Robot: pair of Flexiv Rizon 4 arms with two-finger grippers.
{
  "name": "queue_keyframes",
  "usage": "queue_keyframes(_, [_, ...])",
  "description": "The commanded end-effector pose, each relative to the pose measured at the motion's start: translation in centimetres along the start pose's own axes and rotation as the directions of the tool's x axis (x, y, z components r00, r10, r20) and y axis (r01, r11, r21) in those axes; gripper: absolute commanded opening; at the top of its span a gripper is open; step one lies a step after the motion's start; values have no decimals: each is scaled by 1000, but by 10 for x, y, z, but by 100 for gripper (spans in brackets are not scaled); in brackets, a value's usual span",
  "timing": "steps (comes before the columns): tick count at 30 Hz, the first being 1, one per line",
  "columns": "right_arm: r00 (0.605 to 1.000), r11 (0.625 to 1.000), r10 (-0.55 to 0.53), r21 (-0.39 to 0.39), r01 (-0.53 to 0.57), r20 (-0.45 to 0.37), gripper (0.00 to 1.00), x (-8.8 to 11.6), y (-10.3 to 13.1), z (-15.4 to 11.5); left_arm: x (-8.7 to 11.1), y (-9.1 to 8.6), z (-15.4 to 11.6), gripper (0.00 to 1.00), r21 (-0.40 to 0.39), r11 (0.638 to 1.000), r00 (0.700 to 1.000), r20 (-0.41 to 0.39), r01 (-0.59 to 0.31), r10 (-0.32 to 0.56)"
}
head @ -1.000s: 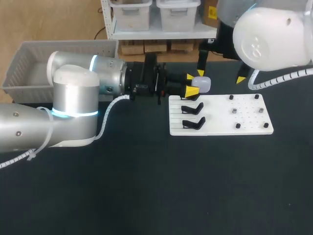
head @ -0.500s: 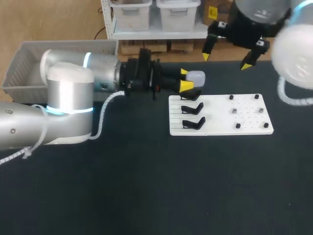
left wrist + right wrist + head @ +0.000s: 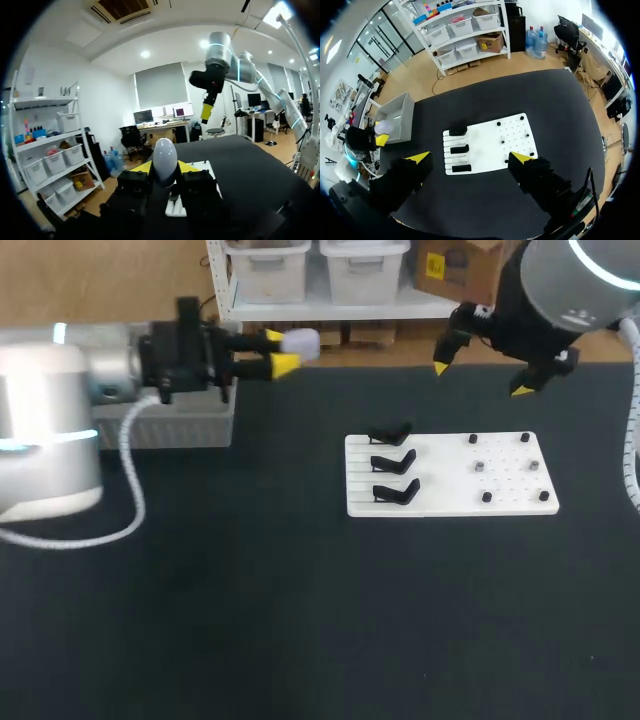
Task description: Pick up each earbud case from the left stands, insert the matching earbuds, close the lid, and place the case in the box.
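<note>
My left gripper (image 3: pixel 280 350) is shut on a white earbud case (image 3: pixel 301 341), held in the air beside the far right corner of the grey basket (image 3: pixel 190 426). In the left wrist view the case (image 3: pixel 165 156) stands upright between the yellow fingers (image 3: pixel 142 167). Three black stands (image 3: pixel 393 461) on the white board (image 3: pixel 450 502) are bare. Several small dark pegs (image 3: pixel 480 466) sit on the board's right half. My right gripper (image 3: pixel 481 379) hangs open high over the table's far edge, above and behind the board (image 3: pixel 490 131).
The grey basket (image 3: pixel 400 119) stands at the table's far left, partly hidden behind my left arm. Dark table surface lies bare in front of the board and across the near half.
My left arm has swung left from the far stand to beside the basket, carrying the case. The right arm has shifted and turned over the table's far edge, still open.
</note>
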State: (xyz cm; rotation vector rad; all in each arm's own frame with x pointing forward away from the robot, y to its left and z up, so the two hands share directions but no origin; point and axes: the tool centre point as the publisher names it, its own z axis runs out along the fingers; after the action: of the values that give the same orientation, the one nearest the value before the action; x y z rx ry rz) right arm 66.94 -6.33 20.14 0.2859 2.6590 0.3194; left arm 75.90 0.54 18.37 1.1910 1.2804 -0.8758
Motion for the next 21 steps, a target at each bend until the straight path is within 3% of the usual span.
queue_keyframes(1, [999, 1000, 2, 0, -2, 50, 100, 2, -1, 0, -1, 9, -71, 0, -316, 949, 998, -64, -14, -7])
queue_keyframes(3, [999, 1000, 2, 0, -2, 50, 100, 2, -1, 0, 5, 21, -85, 0, -353, 932, 988, -151, -79, 27])
queue_keyframes(11, [999, 1000, 2, 0, -2, 50, 100, 2, -1, 0, 38, 75, -129, 0, -485, 866, 969, -246, -119, -5])
queue_keyframes(17, [999, 1000, 2, 0, -2, 50, 100, 2, -1, 0, 70, 113, -154, 0, -520, 839, 942, -335, -160, -28])
queue_keyframes(21, [999, 1000, 2, 0, -2, 50, 100, 2, -1, 0, 86, 137, -163, 0, -508, 846, 934, -357, -165, -32])
